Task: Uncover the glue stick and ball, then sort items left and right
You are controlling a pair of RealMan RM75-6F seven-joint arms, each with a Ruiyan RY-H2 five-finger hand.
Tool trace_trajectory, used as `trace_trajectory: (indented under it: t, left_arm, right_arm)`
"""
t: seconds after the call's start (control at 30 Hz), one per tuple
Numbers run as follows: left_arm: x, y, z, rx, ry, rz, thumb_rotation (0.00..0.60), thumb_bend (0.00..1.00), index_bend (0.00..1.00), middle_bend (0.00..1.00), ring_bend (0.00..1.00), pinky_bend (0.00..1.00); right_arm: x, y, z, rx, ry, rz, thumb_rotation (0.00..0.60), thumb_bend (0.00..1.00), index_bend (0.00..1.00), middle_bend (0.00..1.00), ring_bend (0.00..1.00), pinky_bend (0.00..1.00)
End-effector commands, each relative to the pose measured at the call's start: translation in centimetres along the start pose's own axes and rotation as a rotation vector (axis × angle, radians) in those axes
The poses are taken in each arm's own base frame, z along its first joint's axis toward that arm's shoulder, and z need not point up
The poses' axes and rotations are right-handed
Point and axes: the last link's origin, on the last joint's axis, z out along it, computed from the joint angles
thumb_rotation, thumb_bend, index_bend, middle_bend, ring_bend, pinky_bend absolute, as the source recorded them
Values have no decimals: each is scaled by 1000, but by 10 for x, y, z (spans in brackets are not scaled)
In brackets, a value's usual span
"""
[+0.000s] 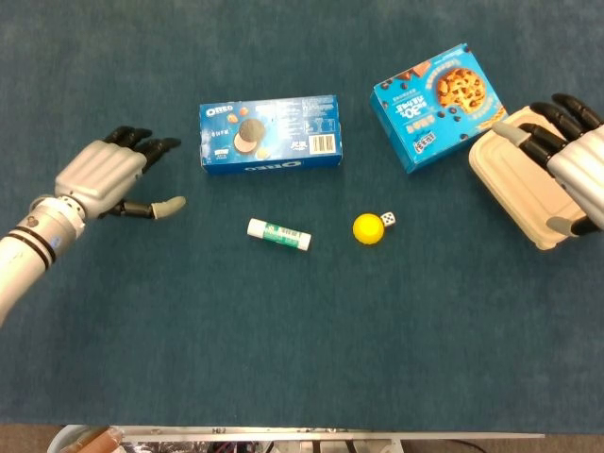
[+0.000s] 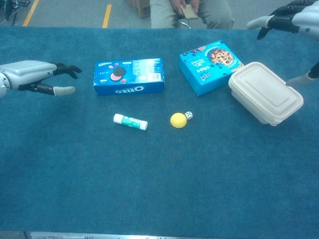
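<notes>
A white and green glue stick (image 1: 278,234) (image 2: 130,121) lies uncovered at mid table, with a yellow ball (image 1: 368,228) (image 2: 178,120) and a small white die (image 1: 388,219) (image 2: 189,115) to its right. Behind them lies a blue Oreo box (image 1: 270,133) (image 2: 129,76). A blue cookie box (image 1: 438,94) (image 2: 210,60) lies to the right, next to a beige lidded container (image 1: 528,191) (image 2: 264,92). My left hand (image 1: 106,176) (image 2: 33,75) hovers open, left of the Oreo box and apart from it. My right hand (image 1: 571,156) (image 2: 294,15) is open above the container's right end.
The blue cloth's front edge (image 1: 302,429) runs along the bottom. A seated person (image 2: 192,11) is behind the table's far edge.
</notes>
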Motion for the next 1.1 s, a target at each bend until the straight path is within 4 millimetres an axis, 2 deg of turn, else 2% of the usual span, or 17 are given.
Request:
trace_trajectory:
  t: [0.03, 0.47, 1.1]
  left_arm:
    - [-7, 3, 6, -6, -14, -18, 78, 192, 240, 153, 38, 44]
    - [-9, 36, 35, -96, -7, -51, 77, 193, 240, 153, 38, 44]
    - [-3, 85, 60, -196, 6, -100, 78, 192, 239, 153, 38, 44]
  right_arm:
    - [0, 0, -1, -5, 1, 0, 600, 0, 87, 241, 88, 83]
    - [1, 6, -7, -28, 7, 5, 600, 0, 87, 241, 88, 83]
    - [1, 11, -13, -38, 18, 20, 600, 0, 87, 240, 88, 84]
